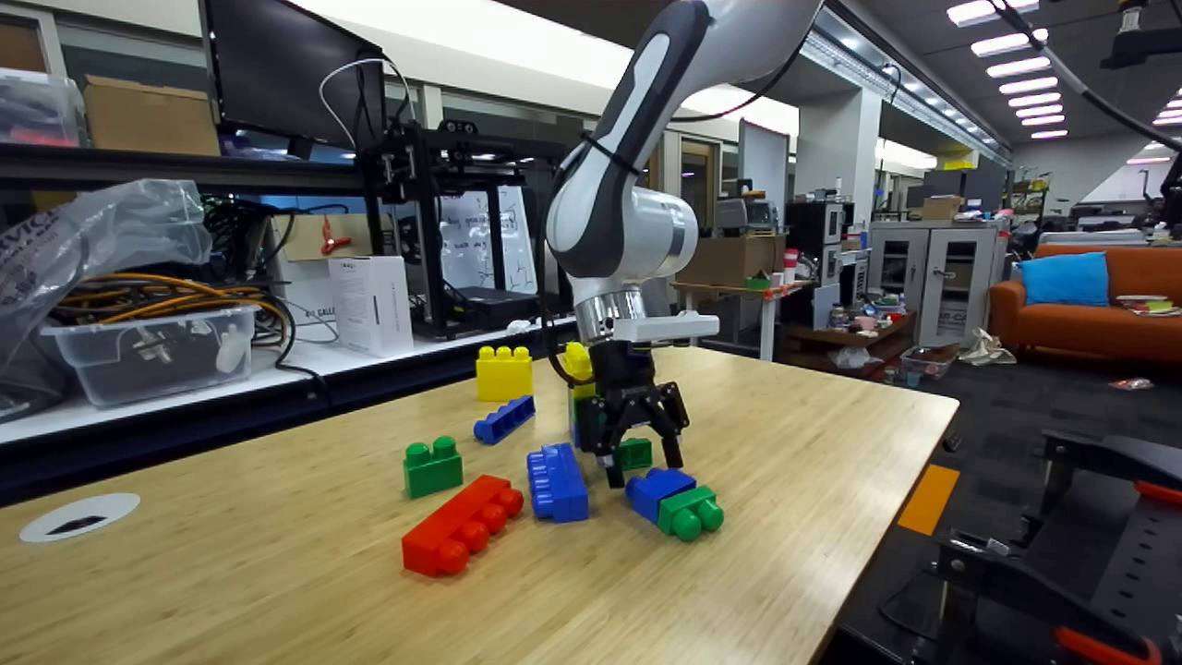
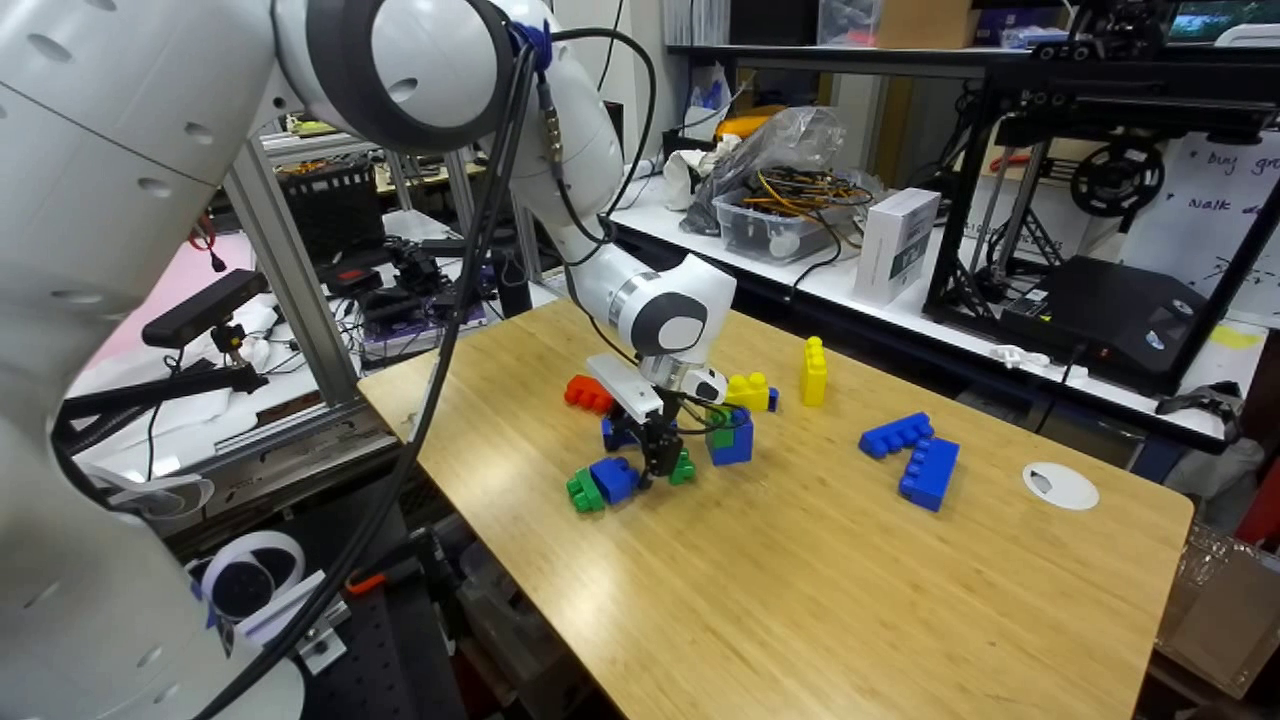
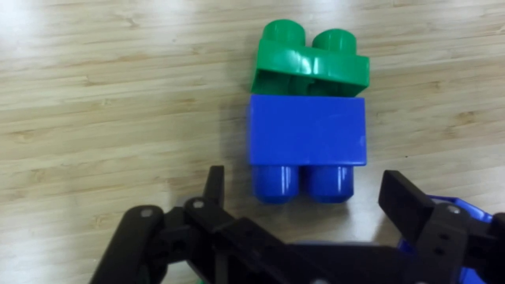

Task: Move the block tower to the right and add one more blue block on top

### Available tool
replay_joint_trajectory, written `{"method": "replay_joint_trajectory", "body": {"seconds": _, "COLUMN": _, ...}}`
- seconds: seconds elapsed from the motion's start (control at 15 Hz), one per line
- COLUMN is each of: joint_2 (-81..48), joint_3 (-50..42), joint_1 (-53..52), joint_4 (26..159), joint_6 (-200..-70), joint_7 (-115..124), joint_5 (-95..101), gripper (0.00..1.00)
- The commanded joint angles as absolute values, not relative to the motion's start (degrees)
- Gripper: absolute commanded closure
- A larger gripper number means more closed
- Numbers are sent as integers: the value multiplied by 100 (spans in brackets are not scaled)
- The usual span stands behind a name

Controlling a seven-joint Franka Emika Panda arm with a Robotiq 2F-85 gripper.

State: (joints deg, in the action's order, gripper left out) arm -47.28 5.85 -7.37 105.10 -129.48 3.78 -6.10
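Two clear plastic containers stand at the far left of an exterior view: a bin [image 1: 35, 100] on the upper shelf with something red inside, next to a cardboard box [image 1: 150, 115], and, lower down, a tub [image 1: 111, 369] heaped with orange and black cables [image 1: 171, 291]. On the plastic bag [image 1: 148, 222] beside the tub the letters "VICE" can be made out. A white box [image 1: 371, 305] follows, its print too small to read. Behind the black 3D printer [image 2: 1105, 300] shows a white sheet [image 2: 1218, 180]; "buy" and "walk" are legible in an exterior view, where a black spool [image 2: 1118, 192] appears through the printer's frame.

Across the wooden table [image 1: 277, 554] come a white disc [image 1: 81, 517], green brick [image 1: 434, 469], red brick [image 1: 462, 528], narrow blue brick [image 1: 504, 420], yellow brick [image 1: 504, 374] and wide blue brick [image 1: 559, 485]. The block tower [image 2: 738, 440] is upright, yellow over blue, partly hidden by the gripper [image 1: 645, 466] in an exterior view.

The gripper's jaws are spread and grasp nothing; in the wrist view the studs of the blue block [image 3: 307, 130] show between them, a gap on either side. That block lies on its side, just beside a small green brick [image 3: 311, 61], whose hollow underside shows there.

Farther right, in an exterior view alone, is an orange sofa [image 1: 1090, 323] with a blue cushion [image 1: 1064, 278].
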Motion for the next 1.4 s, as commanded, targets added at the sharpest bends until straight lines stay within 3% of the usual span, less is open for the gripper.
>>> {"method": "replay_joint_trajectory", "body": {"seconds": 0.0, "joint_2": -4834, "joint_3": 588, "joint_1": -742, "joint_4": 10330, "joint_6": -12706, "joint_7": 348, "joint_5": -566, "gripper": 0}}
{"method": "replay_joint_trajectory", "body": {"seconds": 0.6, "joint_2": -4862, "joint_3": 568, "joint_1": -791, "joint_4": 10281, "joint_6": -12501, "joint_7": 380, "joint_5": -545, "gripper": 0}}
{"method": "replay_joint_trajectory", "body": {"seconds": 0.67, "joint_2": -4866, "joint_3": 561, "joint_1": -799, "joint_4": 10279, "joint_6": -12510, "joint_7": 391, "joint_5": -539, "gripper": 25}}
{"method": "replay_joint_trajectory", "body": {"seconds": 0.73, "joint_2": -4867, "joint_3": 553, "joint_1": -808, "joint_4": 10273, "joint_6": -12499, "joint_7": 402, "joint_5": -530, "gripper": 26}}
{"method": "replay_joint_trajectory", "body": {"seconds": 1.0, "joint_2": -4881, "joint_3": 544, "joint_1": -816, "joint_4": 10259, "joint_6": -12544, "joint_7": 421, "joint_5": -524, "gripper": 55}}
{"method": "replay_joint_trajectory", "body": {"seconds": 1.33, "joint_2": -4830, "joint_3": 671, "joint_1": -694, "joint_4": 10286, "joint_6": -12601, "joint_7": 82, "joint_5": -563, "gripper": 56}}
